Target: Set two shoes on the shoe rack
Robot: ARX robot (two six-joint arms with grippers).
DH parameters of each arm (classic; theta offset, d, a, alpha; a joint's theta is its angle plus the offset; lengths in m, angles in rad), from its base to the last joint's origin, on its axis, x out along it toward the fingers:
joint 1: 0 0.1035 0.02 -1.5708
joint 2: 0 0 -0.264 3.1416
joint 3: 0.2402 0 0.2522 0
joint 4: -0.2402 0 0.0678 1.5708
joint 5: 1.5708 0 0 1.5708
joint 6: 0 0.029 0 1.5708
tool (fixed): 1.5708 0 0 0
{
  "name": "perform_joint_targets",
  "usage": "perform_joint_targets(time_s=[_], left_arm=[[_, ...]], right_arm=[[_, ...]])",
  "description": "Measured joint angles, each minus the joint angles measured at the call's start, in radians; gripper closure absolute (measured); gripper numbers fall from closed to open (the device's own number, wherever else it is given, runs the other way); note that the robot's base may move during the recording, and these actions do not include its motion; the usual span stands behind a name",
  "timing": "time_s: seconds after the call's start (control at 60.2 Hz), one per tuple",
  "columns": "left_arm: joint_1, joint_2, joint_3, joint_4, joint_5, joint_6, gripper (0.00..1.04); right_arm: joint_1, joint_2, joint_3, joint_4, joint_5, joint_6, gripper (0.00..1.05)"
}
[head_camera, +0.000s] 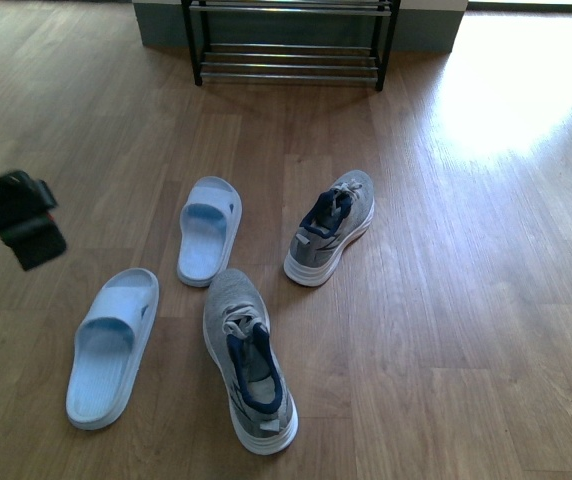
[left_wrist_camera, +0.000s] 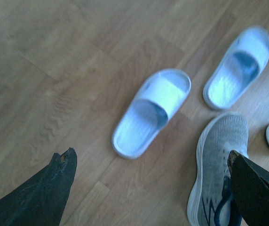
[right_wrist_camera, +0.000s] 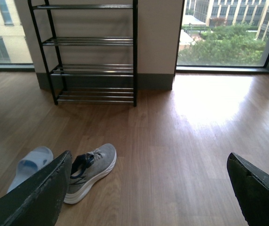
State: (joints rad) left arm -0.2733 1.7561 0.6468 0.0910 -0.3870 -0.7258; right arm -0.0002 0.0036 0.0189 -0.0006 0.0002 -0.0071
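Observation:
Two grey sneakers lie on the wood floor, one near me [head_camera: 249, 360] and one further off to the right [head_camera: 331, 228]. Two pale blue slides [head_camera: 209, 230] [head_camera: 113, 345] lie to their left. The black shoe rack [head_camera: 291, 45] stands at the far wall, with nothing showing on its bars. My left gripper [head_camera: 16, 215] hovers at the left, open and empty. In its wrist view the left gripper [left_wrist_camera: 151, 154] points toward the nearer slide [left_wrist_camera: 151, 111], with the near sneaker [left_wrist_camera: 219, 165] by the right finger. My right gripper [right_wrist_camera: 148, 157] is open over bare floor, facing the rack [right_wrist_camera: 94, 52], the far sneaker [right_wrist_camera: 91, 170] beside one finger.
A grey wall base [head_camera: 156, 25] runs behind the rack. Large windows [right_wrist_camera: 224, 33] flank the wall, and sun glare falls on the floor [head_camera: 516, 90] at the right. Open floor lies between the shoes and the rack.

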Motion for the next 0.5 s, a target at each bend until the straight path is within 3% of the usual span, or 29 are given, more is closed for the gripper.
perform_joint_targets(time_s=[0.299, 0.499], left_arm=[[0.012, 0.467, 0.248, 0.136, 0.34, 0.082, 0.09], [-0.019, 0.628, 0.372, 0.158, 0.492, 0.083, 0.09]], right_arm=[[0.0, 0.0, 0.0, 0.0, 0.0, 0.0, 0.09], [0.0, 0.0, 0.0, 0.0, 0.0, 0.0, 0.09]])
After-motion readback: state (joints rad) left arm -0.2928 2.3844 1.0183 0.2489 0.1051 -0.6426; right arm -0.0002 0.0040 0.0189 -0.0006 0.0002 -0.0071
